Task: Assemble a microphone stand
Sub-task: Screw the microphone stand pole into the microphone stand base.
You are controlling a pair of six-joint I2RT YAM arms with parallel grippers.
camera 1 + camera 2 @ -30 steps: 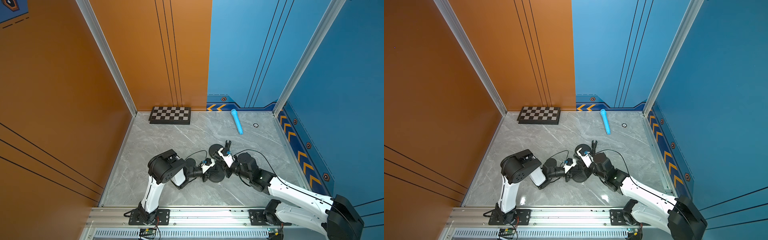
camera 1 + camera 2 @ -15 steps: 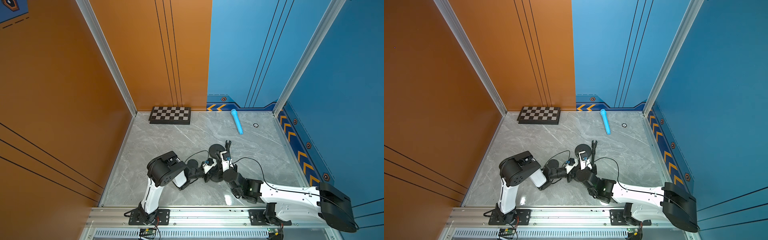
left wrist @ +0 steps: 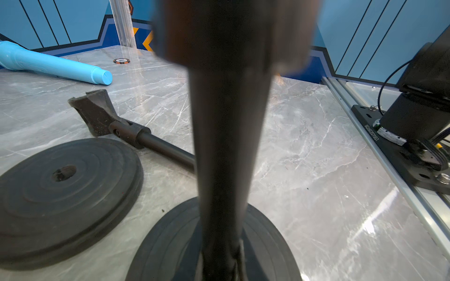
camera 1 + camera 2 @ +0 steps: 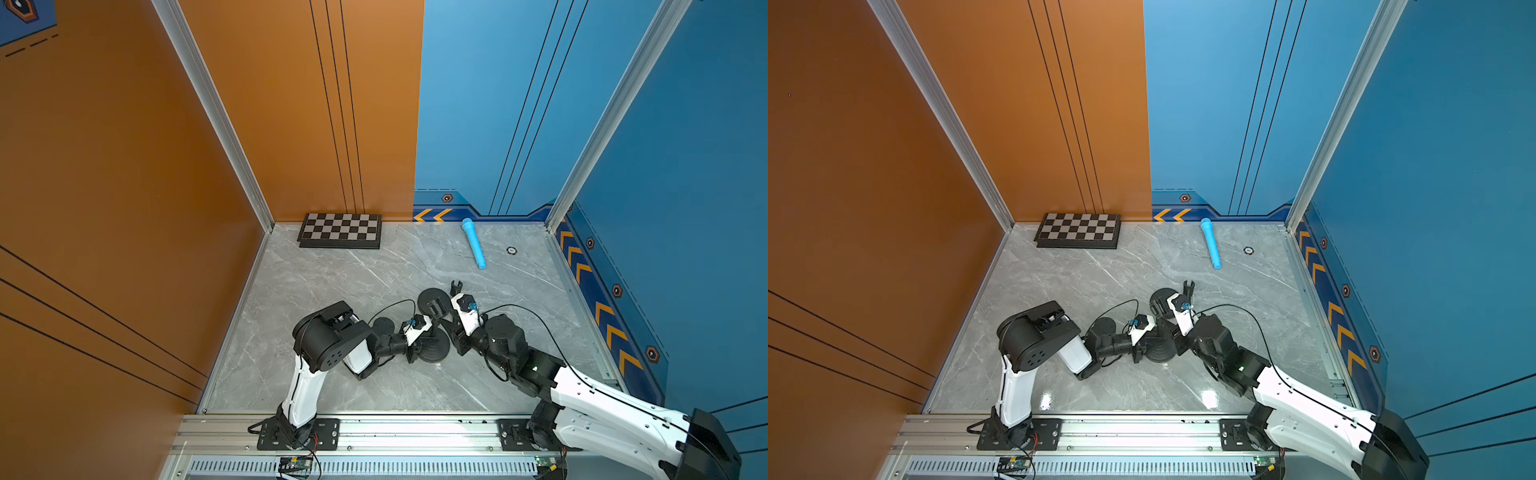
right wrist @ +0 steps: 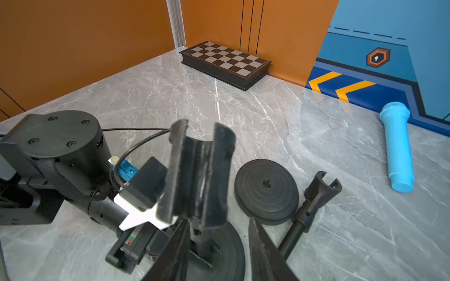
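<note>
Nearest the robot, a pole (image 5: 198,239) stands upright in a base (image 3: 263,238), with its clip (image 5: 199,170) on top. The left hand (image 4: 420,348) lies low over the worktop (image 5: 243,109), fingers together on the foot of the pole, though the grip itself is partly hidden. The right hand (image 5: 218,226) has its fingers apart, one on each side of the pole under the clip. It holds nothing, and I cannot tell whether either finger touches the pole.

Seating the pole in the base looks done, or nearly so.

Just beyond lie a spare base (image 5: 266,192) and, just beside it, a spare pole (image 5: 299,223), flat on the worktop. Farther off, the mic (image 5: 399,150) lies on its side near the back wall, well apart from both hands.

The likely next move is for the right hand to close on the top of the upright pole again and go on turning it, while the left steadies the stand against tipping.

A chessboard (image 5: 226,60) sits at the far wall.
</note>
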